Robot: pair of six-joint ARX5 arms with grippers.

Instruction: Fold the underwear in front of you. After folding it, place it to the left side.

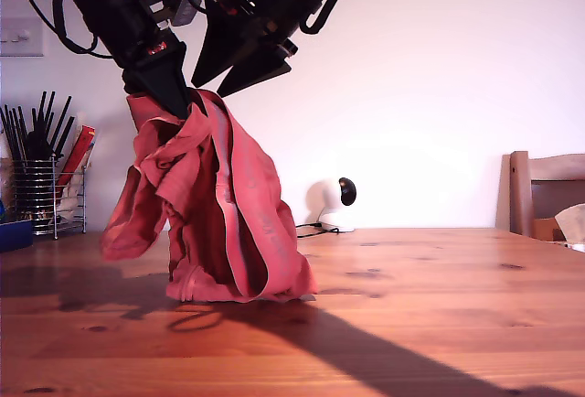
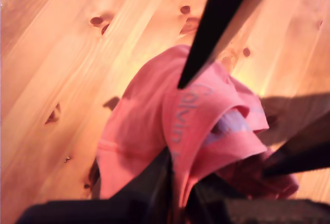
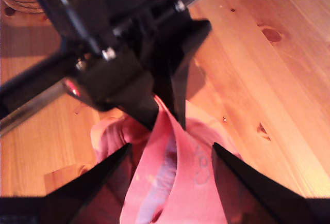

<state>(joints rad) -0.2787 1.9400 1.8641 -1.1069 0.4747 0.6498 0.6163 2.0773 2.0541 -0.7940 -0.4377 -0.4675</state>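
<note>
My first gripper [image 1: 174,95] is pinched tight on the underwear [image 1: 215,205], which hangs bunched from it, its lower edge resting on the wooden table [image 1: 439,305]. My second gripper [image 1: 233,75] hovers just beside it, jaws spread wide and empty

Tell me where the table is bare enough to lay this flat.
Bare wood runs from the underwear to the chair at the exterior view's right, and along the near edge of the table. Crowded: the utensil rack at that view's left.
</note>
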